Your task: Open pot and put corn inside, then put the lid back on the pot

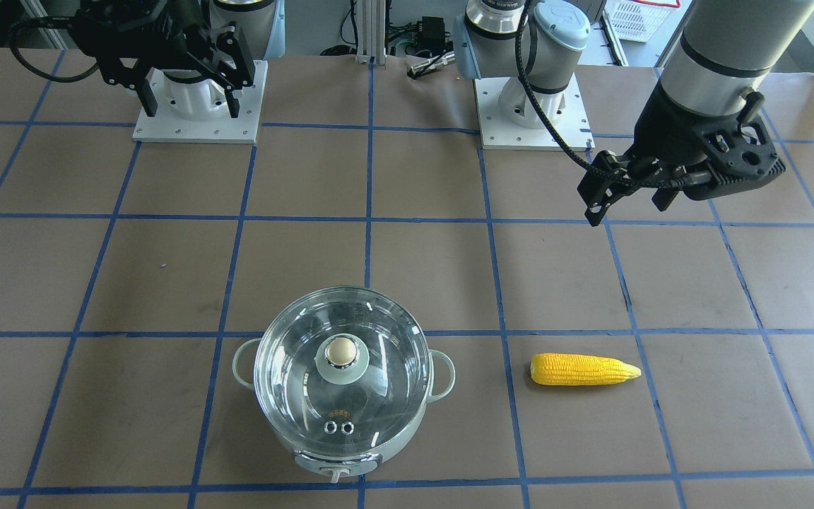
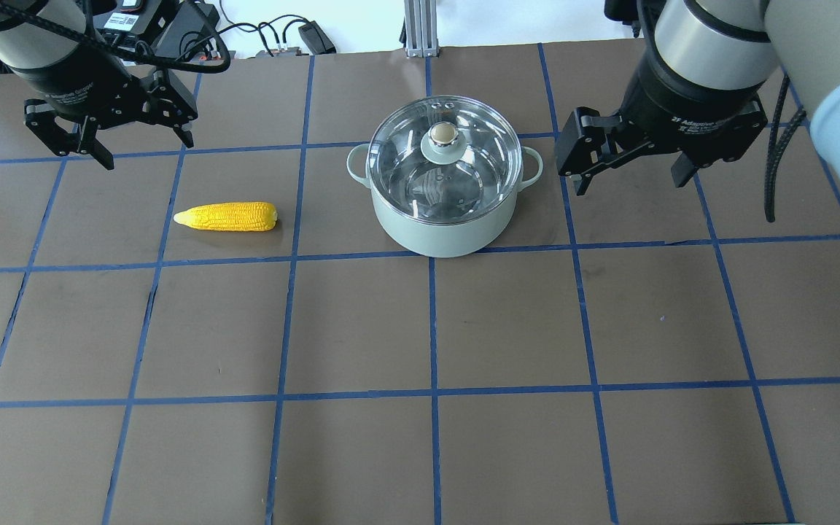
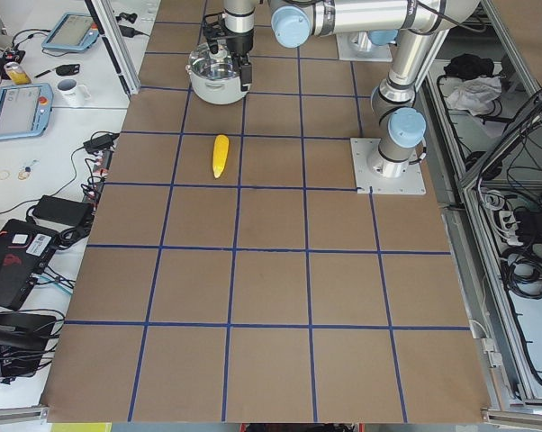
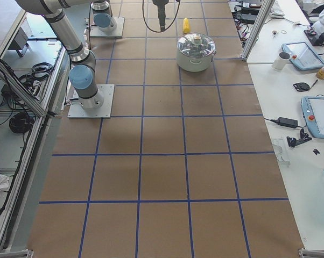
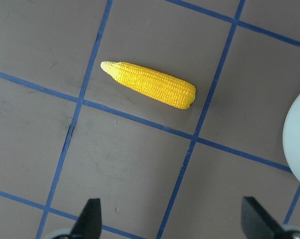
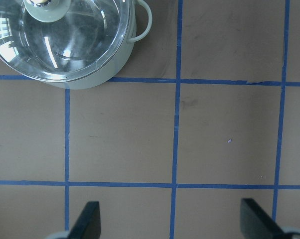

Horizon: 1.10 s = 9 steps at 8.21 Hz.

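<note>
Lid point(image 2: 443, 157) covers pot point(image 2: 440, 232) (corn point(image 2: 227, 216) lies well apart).

The overhead view looks forward and down from behind the robot; the front-facing view looks steeply down from the opposite side. Both share the pot point(image 2: 443, 197) at the middle of the counter point(image 2: 507, 321). Two side views look along the counter from far. Each wrist view looks straight down, very near.
</note>
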Each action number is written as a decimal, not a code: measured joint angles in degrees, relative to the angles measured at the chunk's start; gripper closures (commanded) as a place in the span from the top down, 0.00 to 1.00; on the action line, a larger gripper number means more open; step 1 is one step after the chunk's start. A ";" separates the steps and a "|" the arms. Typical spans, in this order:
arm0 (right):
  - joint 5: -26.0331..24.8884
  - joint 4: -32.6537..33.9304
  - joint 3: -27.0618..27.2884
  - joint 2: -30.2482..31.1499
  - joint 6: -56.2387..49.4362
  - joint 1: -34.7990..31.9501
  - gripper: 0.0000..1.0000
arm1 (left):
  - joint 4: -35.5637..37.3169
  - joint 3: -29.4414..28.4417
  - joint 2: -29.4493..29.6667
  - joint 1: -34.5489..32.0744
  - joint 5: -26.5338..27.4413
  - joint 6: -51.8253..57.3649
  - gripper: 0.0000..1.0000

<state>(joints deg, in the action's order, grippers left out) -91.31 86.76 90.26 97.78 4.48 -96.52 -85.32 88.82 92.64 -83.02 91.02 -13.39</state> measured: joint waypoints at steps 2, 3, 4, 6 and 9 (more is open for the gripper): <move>0.73 1.70 -0.35 -0.85 0.05 -0.22 1.00 | 0.20 -0.05 1.32 1.03 -0.76 -5.62 1.00; 1.05 3.52 -1.73 -3.30 0.36 -0.59 1.00 | 0.64 -0.22 2.30 2.05 -0.97 -8.83 1.00; 1.18 4.59 -4.94 -7.45 1.56 -1.18 1.00 | 2.36 -0.08 3.28 2.91 -1.03 -12.99 1.00; 1.16 7.23 -12.75 -19.05 8.08 -4.03 1.00 | 5.31 0.19 4.94 4.14 -0.79 -19.80 1.00; 1.19 21.75 -16.13 -32.74 17.36 -8.52 1.00 | 5.99 0.49 6.93 8.97 -2.02 -30.23 1.00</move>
<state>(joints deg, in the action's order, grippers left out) -90.12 108.52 74.13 65.04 21.84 -105.04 -79.32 89.32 99.57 -74.06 89.00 -43.62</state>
